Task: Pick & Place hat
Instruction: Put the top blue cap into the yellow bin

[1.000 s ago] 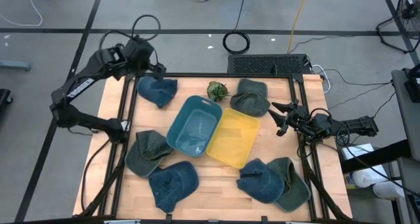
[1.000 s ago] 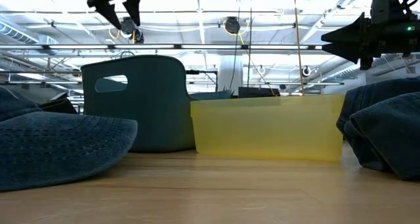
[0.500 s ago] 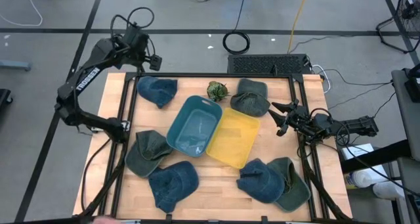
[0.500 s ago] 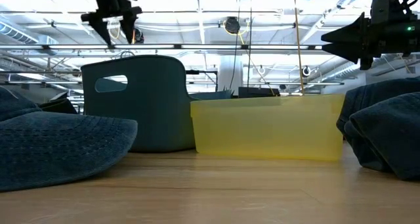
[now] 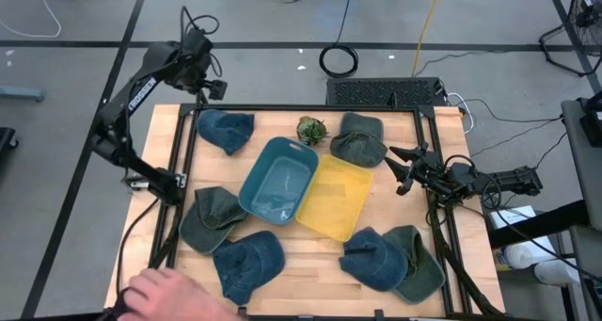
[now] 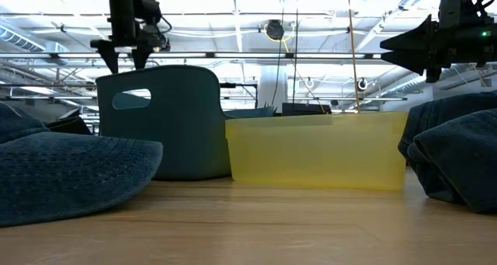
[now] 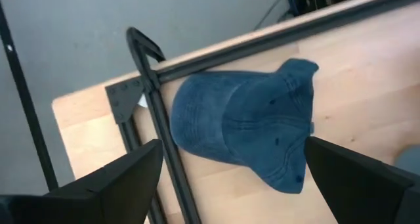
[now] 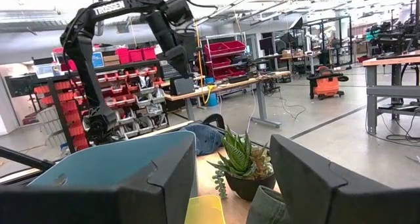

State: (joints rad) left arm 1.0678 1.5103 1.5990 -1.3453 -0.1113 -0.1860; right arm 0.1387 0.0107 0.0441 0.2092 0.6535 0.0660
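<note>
Several denim caps lie on the wooden table. A blue cap [image 5: 226,129] [image 7: 241,121] rests crown up at the far-left corner. My left gripper [image 5: 214,81] [image 7: 230,184] [image 6: 123,57] hangs open above the table's far-left edge, high over that cap and touching nothing. A green cap [image 5: 359,139] lies far right of centre. My right gripper [image 5: 395,168] [image 8: 233,191] [image 6: 386,44] hovers open at the right side, pointing level toward the bins. Other caps lie along the near side [image 5: 249,264] [image 5: 376,258] [image 5: 212,217].
A teal bin [image 5: 277,180] [image 6: 159,121] and a yellow bin [image 5: 334,200] [image 6: 317,150] stand side by side mid-table. A small potted plant [image 5: 310,130] [image 8: 243,159] sits behind them. A person's hand [image 5: 160,293] reaches in at the near-left corner. A black frame [image 7: 154,112] edges the table.
My left gripper has drawn back from over the blue cap toward the table's far-left edge, with the arm swinging down and out, still open. A person's hand has come into view at the near-left corner. My right arm has kept still.
</note>
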